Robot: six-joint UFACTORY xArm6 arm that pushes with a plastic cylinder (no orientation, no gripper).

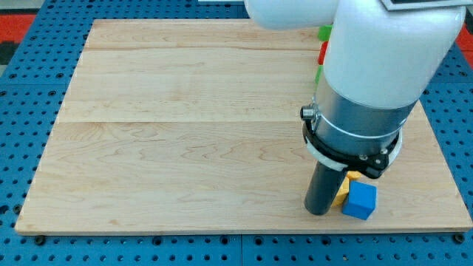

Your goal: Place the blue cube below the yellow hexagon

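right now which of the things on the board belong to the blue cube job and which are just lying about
Part of the job:
- blue cube, near the board's bottom edge at the view's right
- yellow block, mostly hidden, touching the cube's left
- my tip, just left of both

Lying about:
- green block, red block and a green sliver, beside the arm
- wooden board

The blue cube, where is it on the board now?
The blue cube sits near the board's bottom-right corner, touching the yellow block on its left, with my tip just beyond.
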